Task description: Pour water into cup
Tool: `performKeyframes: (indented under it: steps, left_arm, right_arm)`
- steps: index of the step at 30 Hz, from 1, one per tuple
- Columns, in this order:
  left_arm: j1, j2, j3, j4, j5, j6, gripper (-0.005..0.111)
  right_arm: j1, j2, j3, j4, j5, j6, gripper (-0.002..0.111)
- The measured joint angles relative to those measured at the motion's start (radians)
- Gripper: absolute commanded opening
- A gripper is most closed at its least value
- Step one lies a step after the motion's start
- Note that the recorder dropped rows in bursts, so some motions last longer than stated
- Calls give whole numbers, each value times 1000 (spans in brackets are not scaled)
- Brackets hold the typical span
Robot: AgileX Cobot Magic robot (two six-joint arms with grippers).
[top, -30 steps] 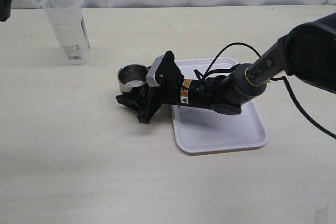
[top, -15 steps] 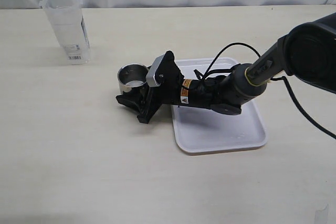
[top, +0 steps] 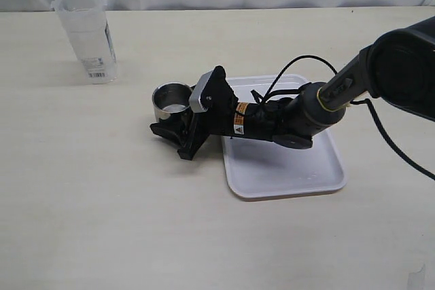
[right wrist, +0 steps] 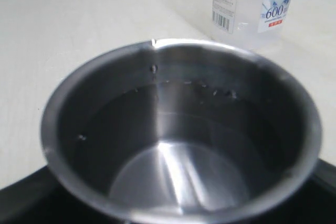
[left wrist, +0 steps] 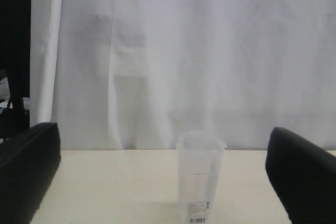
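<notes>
Beside the tray point(top: 285, 176), right tool point(top: 171, 124) clasping cup point(top: 170, 98), left tool point(left wrist: 164, 178) agape

A robot test bench in a lab: a bare pale table point(top: 102, 202), a plain white curtain point(left wrist: 184, 51) as backdrop along its 12 o'clock edge, and a cabled black robot arm point(top: 299, 115) reaching in from 3 o'clock.

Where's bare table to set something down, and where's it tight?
Free: the wide near strip of table in front of the cup and tray; the gap between pitcher and cup; the tray's near half. Tight: around the cup, gripped by the right gripper, whose arm crosses over the tray's far half.
</notes>
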Motion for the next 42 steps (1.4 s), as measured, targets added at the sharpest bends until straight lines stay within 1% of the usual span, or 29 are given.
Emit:
performKeyframes:
  steps: [31, 34, 40, 42]
  left_arm:
    - [0, 0, 0, 11, 7, 7, 105]
    - [0, -7, 0, -21, 9, 70, 105]
    - [0, -48, 0, -204, 9, 283, 105]
    - [0, -66, 2, -243, 9, 339, 105]
  right_arm:
    - [0, 0, 0, 0, 0, 0, 4]
    - [0, 0, 0, 0, 0, 0, 4]
    - [0, 0, 0, 0, 0, 0, 4]
    - [0, 0, 0, 0, 0, 0, 4]
